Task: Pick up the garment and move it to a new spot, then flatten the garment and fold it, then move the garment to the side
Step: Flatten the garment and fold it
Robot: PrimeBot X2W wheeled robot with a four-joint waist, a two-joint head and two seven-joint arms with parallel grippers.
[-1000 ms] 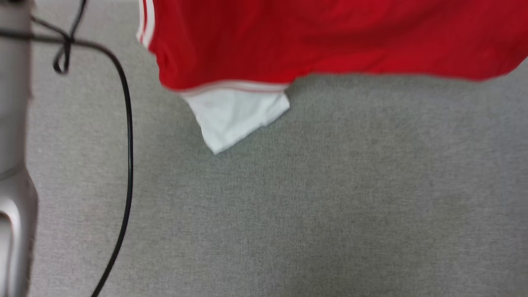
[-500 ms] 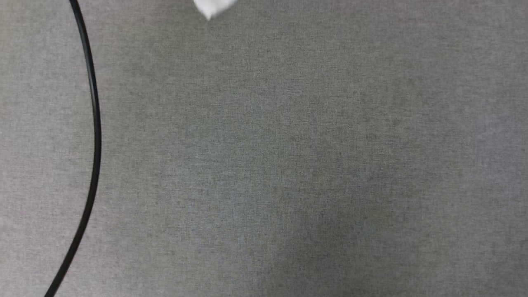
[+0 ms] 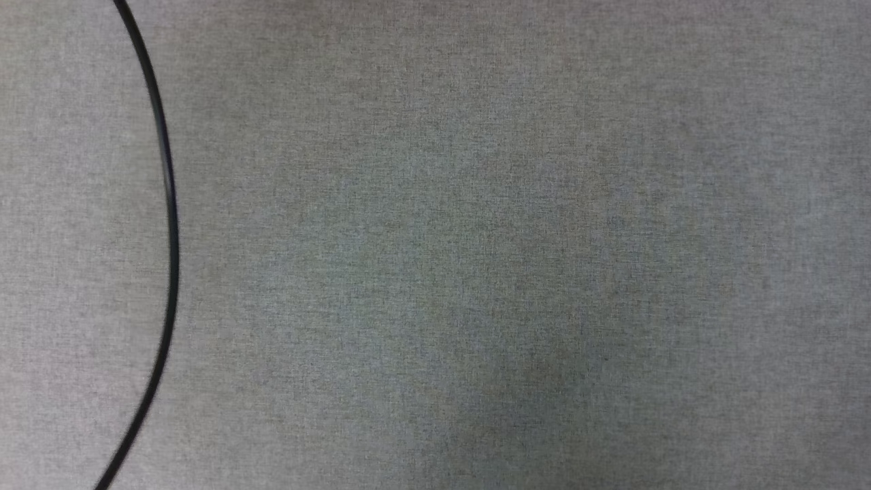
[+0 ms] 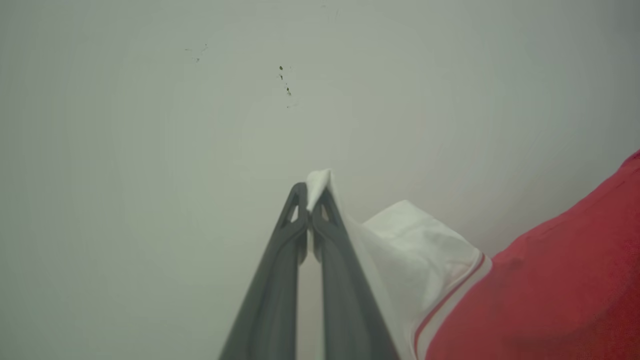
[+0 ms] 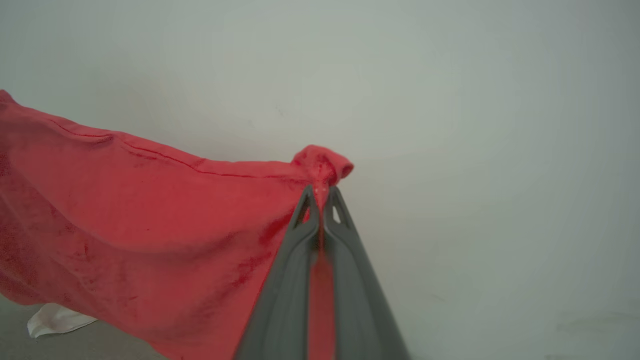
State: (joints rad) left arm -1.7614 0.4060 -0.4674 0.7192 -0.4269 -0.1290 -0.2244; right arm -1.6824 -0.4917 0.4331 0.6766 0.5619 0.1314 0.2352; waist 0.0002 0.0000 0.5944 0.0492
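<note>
The garment, a red jersey with white panels and striped trim, hangs in the air between both arms. In the left wrist view my left gripper is shut on a white corner of it, and the cloth falls away to the right. My right gripper is shut on a red bunched hem corner, with the red cloth stretching off to the left. A white flap dangles near the grey surface at the lower left of the right wrist view.
Grey fabric surface spreads across the head view, with a black cable curving down its left side. A pale wall stands behind both grippers in the wrist views.
The red cloth and its white flap have gone out through the top of the head view. The black cable has shifted too.
</note>
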